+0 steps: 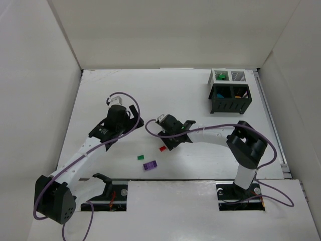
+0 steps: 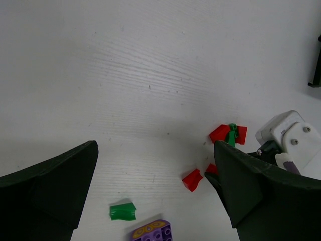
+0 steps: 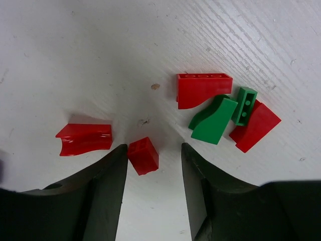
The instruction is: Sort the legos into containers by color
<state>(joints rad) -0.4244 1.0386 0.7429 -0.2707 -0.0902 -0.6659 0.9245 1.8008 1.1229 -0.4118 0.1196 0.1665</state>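
Observation:
My right gripper (image 3: 153,148) is open and low over the table, its jaws either side of a small red brick (image 3: 143,155) that touches the left finger. A curved red brick (image 3: 85,138) lies to its left. Ahead lie a long red brick (image 3: 203,88), two green bricks (image 3: 214,120) and a red slope (image 3: 256,125). My left gripper (image 2: 155,150) is open and empty above the table. Under it lie a red brick (image 2: 192,179), a green brick (image 2: 123,211) and a purple brick (image 2: 151,232). The containers (image 1: 229,91) stand at the back right.
From above, my right gripper (image 1: 171,140) is at mid-table and my left gripper (image 1: 136,116) is just to its left. Loose red (image 1: 162,148), green (image 1: 141,157) and purple (image 1: 149,164) bricks lie in front of them. White walls enclose the table.

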